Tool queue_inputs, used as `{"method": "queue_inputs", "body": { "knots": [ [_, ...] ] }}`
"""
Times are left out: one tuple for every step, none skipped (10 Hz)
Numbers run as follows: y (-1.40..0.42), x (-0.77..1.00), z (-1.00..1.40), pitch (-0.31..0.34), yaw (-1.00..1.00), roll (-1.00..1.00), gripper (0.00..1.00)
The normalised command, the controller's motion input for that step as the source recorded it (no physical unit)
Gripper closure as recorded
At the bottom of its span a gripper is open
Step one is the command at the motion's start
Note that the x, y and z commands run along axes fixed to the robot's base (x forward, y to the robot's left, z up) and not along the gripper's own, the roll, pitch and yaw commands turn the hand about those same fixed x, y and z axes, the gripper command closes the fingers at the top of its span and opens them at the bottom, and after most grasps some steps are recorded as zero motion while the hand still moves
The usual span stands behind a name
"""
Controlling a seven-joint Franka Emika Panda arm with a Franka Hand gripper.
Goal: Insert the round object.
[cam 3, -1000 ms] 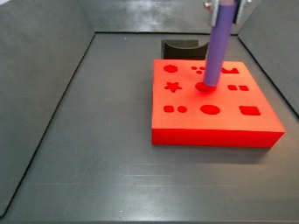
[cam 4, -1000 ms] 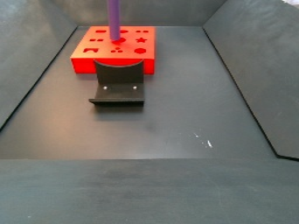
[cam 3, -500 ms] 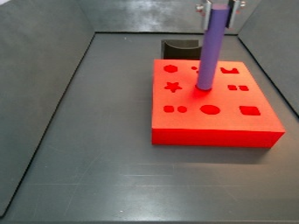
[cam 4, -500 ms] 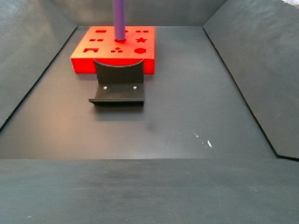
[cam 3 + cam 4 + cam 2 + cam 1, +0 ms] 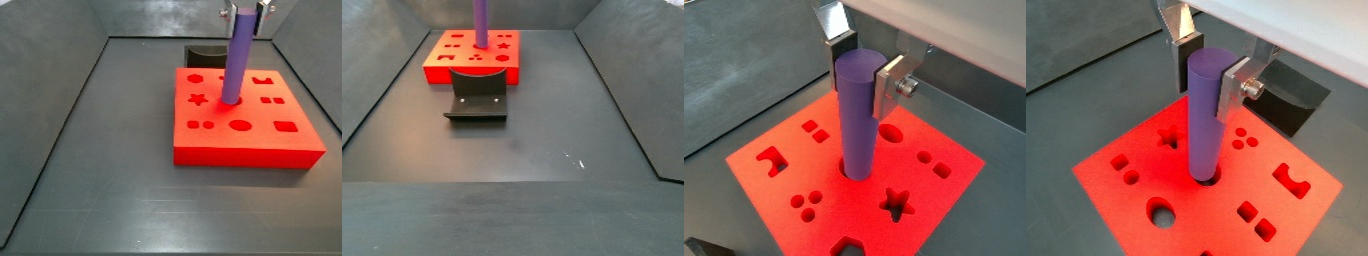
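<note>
The round object, a long purple cylinder (image 5: pixel 1204 120), stands nearly upright between the fingers of my gripper (image 5: pixel 1207 75), which is shut on its upper end. Its lower end meets the red block (image 5: pixel 1133 165) at a round hole near the block's middle; how deep it sits I cannot tell. Both wrist views show this, with the gripper (image 5: pixel 865 78) above the cylinder (image 5: pixel 855 125) and the block (image 5: pixel 951 190). In a side view the cylinder (image 5: pixel 235 60) hangs from the gripper (image 5: pixel 247 8) onto the block (image 5: pixel 247 140). In a side view (image 5: pixel 480 22) the gripper is out of frame.
The red block has several other shaped holes: a star (image 5: pixel 198 99), squares and circles. The dark fixture (image 5: pixel 477 98) stands against the block's side and also shows in a side view (image 5: pixel 205 52). Grey walls (image 5: pixel 67 90) ring the dark floor.
The cylinder was nearly upright a second ago too; the whole of it has moved slightly left, with its lower end shifted slightly left on the block.
</note>
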Motion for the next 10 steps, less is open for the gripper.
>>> {"method": "queue_inputs", "body": {
  "knots": [
    [0.00,0.05,-0.18,-0.054,0.01,0.04,1.00],
    [0.00,0.35,-0.21,-0.034,0.19,0.08,1.00],
    [0.00,0.34,-0.19,-0.031,0.21,0.09,1.00],
    [0.00,0.15,-0.18,-0.019,0.15,0.09,1.00],
    [0.00,0.00,-0.15,-0.013,0.00,0.08,1.00],
    [0.00,0.00,-0.17,-0.006,0.00,0.10,1.00],
    [0.00,-0.04,-0.18,-0.003,0.00,0.15,1.00],
    [0.00,-0.14,-0.21,0.000,-0.04,0.23,1.00],
    [0.00,-0.19,-0.13,-0.036,-0.08,0.00,1.00],
    [0.00,-0.02,-0.07,-0.030,0.00,0.00,1.00]
  ]
}}
